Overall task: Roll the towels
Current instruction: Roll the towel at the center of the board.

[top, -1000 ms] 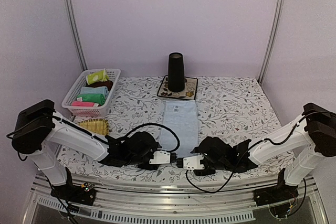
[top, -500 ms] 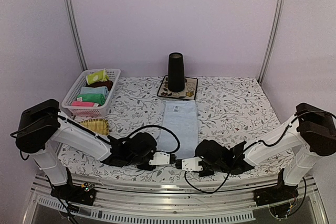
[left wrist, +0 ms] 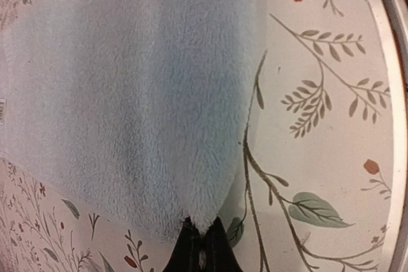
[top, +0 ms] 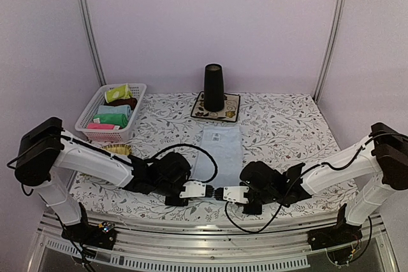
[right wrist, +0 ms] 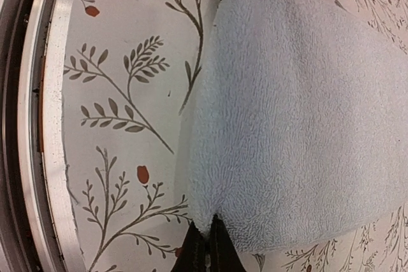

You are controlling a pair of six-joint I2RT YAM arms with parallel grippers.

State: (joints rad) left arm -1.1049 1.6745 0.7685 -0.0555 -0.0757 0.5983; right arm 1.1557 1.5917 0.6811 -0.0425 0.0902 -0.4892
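1. The light blue towel point(top: 218, 148) lies flat on the flowery tabletop point(top: 287, 132), pretty much centred between the two arms. Its long axis runs straight away from the robot, toward the black cup point(top: 214, 87) at the back.
2. The left claw point(left wrist: 201, 251) is pinched tight on the towel's near edge at its own end. In the wrist view the fuzzy corner is squeezed between the tips with no gap.
3. Same deal for the right claw point(right wrist: 208, 246), which is clamped down on the other near corner.
4. The bit that matters: the whole towel stretches away from both claws, on their far side. They sit side by side on the short near edge, so neither arm is really closer.
5. My guess is the roll goes from that near edge outward along the long axis. Both claws would need to move together, or it'll come out cone-shaped.
6. Can't tell if the pinched edge is off the tabletop yet.
7. The yellow-green towel point(top: 118, 93) sits in the white basket point(top: 89, 122) at far left, well apart from both claws. Looks like that one's for later.
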